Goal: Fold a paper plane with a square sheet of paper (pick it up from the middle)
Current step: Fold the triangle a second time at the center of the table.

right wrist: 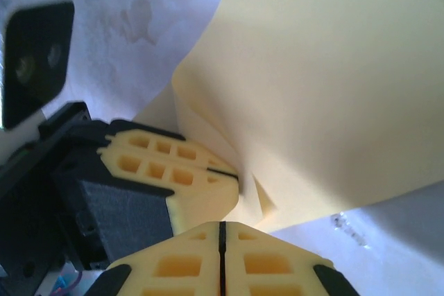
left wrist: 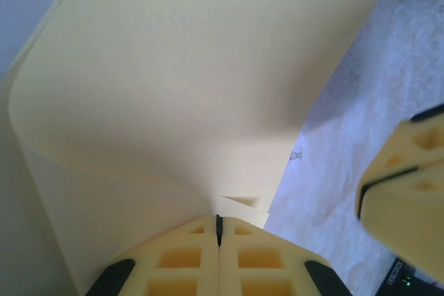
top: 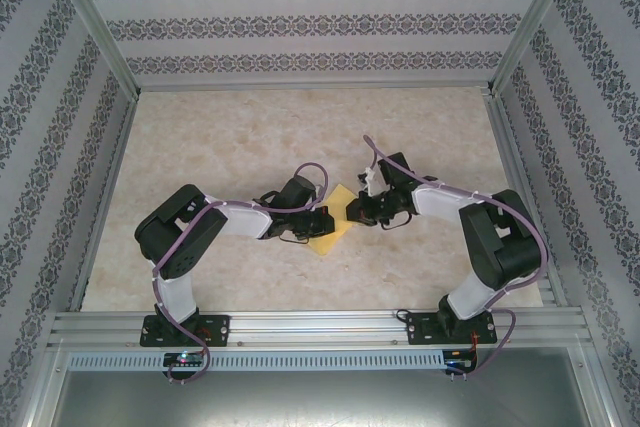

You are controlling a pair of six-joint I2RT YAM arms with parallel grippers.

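Mustard paper [top: 335, 227] lies near the middle of the table [top: 250, 147], between my two grippers. In the wrist views one flap of it curls up in a tall, soft arc.

I read the left gripper [left wrist: 218, 228] as closed tight on a low edge of the sheet, where a small doubled corner sits right at its jaw line. The right gripper [right wrist: 222, 230] is closed too, tips together, just beside that same corner. From the left wrist it looks apart from the sheet, so I would not call it a hold.

I judge the paper very light, limp and easy to crease or tear. It will bow rather than stay flat, and it will slip out of a shallow pinch. I'd take it well in from the edge, near the middle, with a gentle pinch.

I see no brand on the sheet. A tiny dark mark on the table and some fine print on a black part low in the left wrist view are too small to read.
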